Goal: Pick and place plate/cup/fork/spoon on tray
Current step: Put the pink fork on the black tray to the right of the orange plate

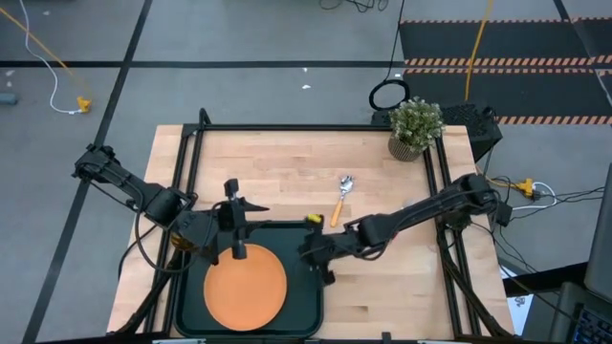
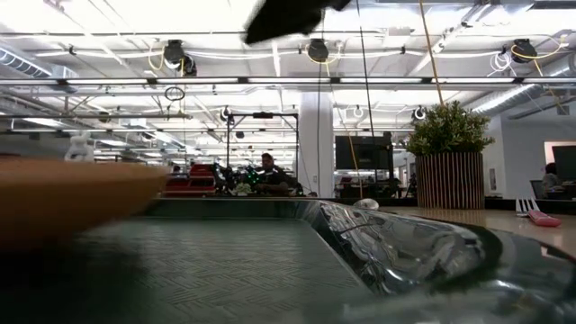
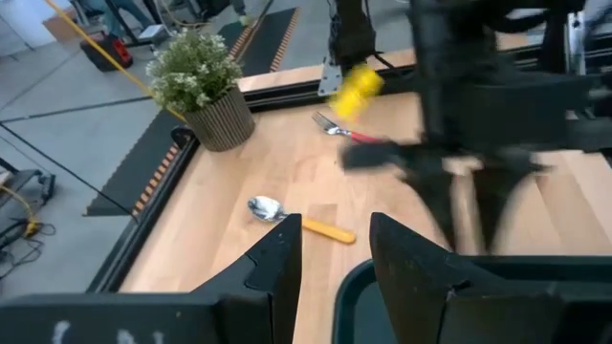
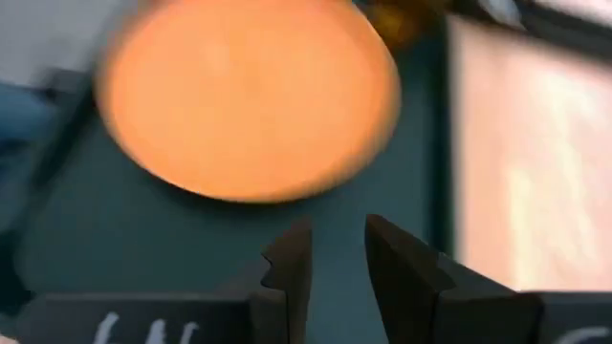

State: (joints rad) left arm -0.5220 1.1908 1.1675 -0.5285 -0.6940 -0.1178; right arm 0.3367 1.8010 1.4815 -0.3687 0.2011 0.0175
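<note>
Orange plate lies on the tray: done. High view: spoon remains on the table; right gripper is at the tray's edge. Left wrist view: left gripper narrowly open, empty; fork on the table. Right wrist view: jaws narrow, empty.

The large dark green-black rectangular plastic tray lies at the near edge of the pale wooden bench, left of its middle. The large round flat orange plastic plate rests inside the tray. The slim spoon with an orange-yellow handle lies on the bench behind the tray's far right corner. The slim fork with a red-pink handle lies to the right of the spoon. The potted green plant in a ribbed pot stands at the far right corner.
</note>
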